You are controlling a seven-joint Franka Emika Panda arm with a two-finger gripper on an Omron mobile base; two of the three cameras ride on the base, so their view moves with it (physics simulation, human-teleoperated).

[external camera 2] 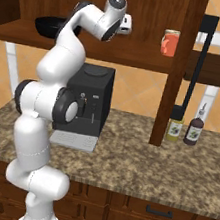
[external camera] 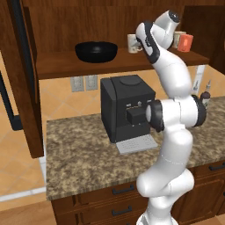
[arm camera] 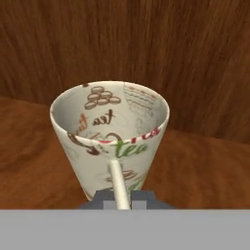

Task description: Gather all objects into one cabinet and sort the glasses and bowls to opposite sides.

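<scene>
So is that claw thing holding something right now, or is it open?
Tool: closed on the handle of the cream printed mug, which stands on the cabinet shelf.

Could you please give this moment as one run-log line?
gripper: shut on mug handle | mug: upright on cabinet shelf | bowl: left side of the shelf

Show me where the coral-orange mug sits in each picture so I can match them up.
Left base view: coral-orange mug upper right, on the cabinet shelf, right of the arm.
Right base view: upper middle, same shelf, beside the cabinet's side panel.
Hand view: faces a cream printed mug instead.
Shared landmark: black coffee machine under the shelf.
</scene>
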